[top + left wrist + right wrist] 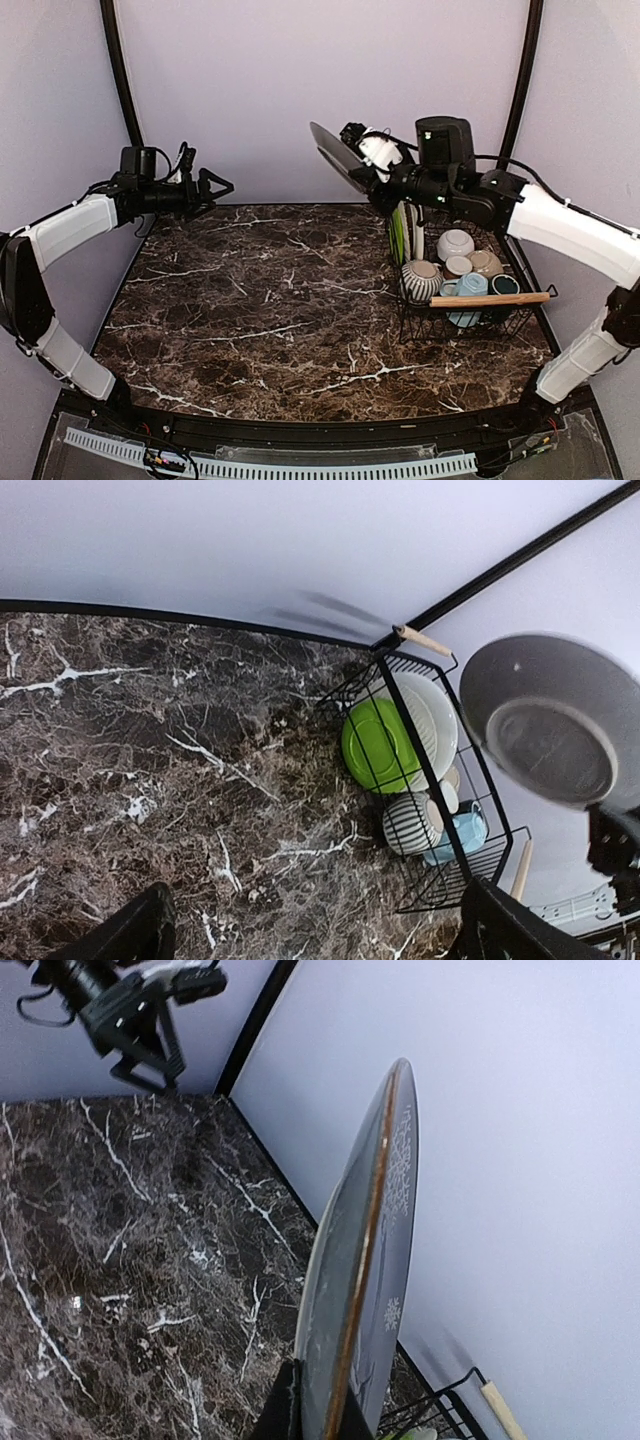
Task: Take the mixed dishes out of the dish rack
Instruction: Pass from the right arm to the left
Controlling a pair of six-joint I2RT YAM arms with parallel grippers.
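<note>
The dish rack (520, 318), a black wire basket with a wooden handle (490, 299), stands at the table's right. In it are a lime-green plate (397, 236), a striped grey bowl (421, 280), a white bowl (455, 243), a light blue mug (470, 285) and a dark green mug (505, 285). My right gripper (362, 172) is shut on the rim of a grey plate (333, 155) and holds it on edge in the air, left of the rack. From the right wrist, that plate (365, 1280) fills the middle of the view. My left gripper (215, 187) hangs open and empty at the far left.
In the left wrist view the rack (432, 780) shows the lime-green plate (378, 745) standing against a white plate (432, 712). A purple backdrop with black corner posts (122, 80) closes in the table (260, 300).
</note>
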